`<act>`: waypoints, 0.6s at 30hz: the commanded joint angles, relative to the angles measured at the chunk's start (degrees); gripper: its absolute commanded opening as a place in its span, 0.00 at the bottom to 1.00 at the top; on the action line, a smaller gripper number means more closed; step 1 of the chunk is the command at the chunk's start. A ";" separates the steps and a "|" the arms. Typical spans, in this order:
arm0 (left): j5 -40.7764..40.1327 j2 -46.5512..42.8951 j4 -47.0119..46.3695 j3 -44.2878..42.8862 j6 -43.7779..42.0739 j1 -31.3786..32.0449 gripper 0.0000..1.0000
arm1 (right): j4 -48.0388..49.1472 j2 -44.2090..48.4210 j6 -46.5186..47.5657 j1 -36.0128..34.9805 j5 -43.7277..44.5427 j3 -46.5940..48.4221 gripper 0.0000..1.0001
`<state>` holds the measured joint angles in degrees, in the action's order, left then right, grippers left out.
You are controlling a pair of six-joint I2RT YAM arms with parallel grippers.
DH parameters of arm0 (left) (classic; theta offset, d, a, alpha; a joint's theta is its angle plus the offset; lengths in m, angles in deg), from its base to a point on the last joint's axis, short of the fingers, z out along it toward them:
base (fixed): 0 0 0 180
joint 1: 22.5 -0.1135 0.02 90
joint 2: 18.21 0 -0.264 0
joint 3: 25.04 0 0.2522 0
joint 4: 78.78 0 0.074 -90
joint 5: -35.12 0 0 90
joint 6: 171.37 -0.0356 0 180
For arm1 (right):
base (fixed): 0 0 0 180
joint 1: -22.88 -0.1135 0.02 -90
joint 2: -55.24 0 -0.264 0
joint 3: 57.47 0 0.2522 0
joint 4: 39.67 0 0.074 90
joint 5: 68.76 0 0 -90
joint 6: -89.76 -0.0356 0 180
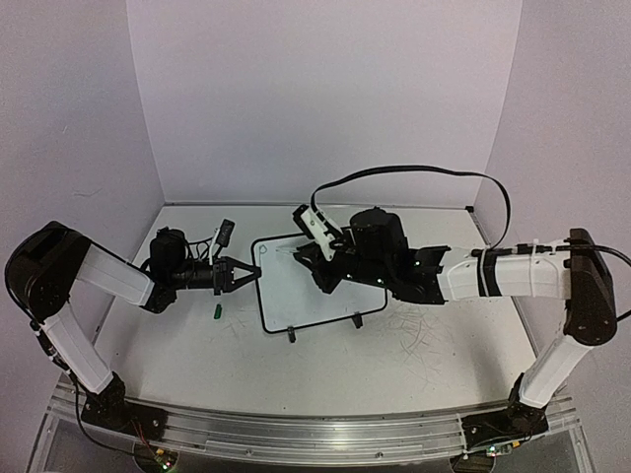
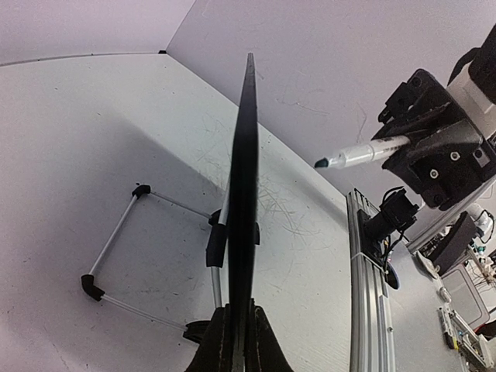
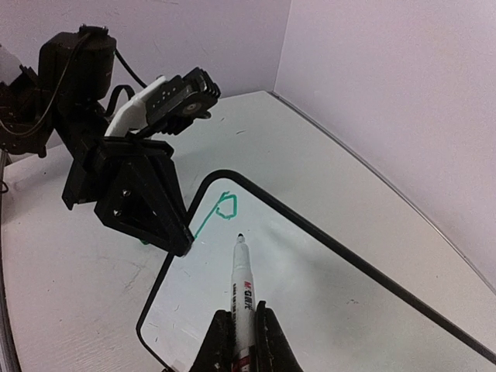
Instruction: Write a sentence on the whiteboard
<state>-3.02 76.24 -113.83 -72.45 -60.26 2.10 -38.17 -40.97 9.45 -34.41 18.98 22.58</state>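
Left gripper [image 2: 236,341]: I clamp the whiteboard [image 1: 296,296] edge steady.
Right gripper [image 3: 236,345]: I grip the marker [image 3: 242,279].
Sentence [image 3: 223,208]: one green letter; I hold the tip above the board.

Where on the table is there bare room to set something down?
The widest bare patch of table lies between the whiteboard and the near rail. A narrower strip runs behind the board, by the back wall. Crowded at the board: the left gripper clamps its edge, the right gripper holds a marker over it.
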 commanded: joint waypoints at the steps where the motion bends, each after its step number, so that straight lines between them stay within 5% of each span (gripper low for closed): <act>1: -0.09 -2.74 -0.05 -0.41 -1.64 0.01 0.00 | 0.98 -0.55 0.27 -0.43 -0.84 2.01 0.00; 18: -0.77 -3.43 1.37 -0.36 -2.56 0.02 0.00 | 1.08 -4.70 0.46 -2.02 -1.02 5.12 0.00</act>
<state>-3.63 75.18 -111.43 -72.43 -60.99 2.10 -38.45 -44.35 9.41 -35.96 18.13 24.70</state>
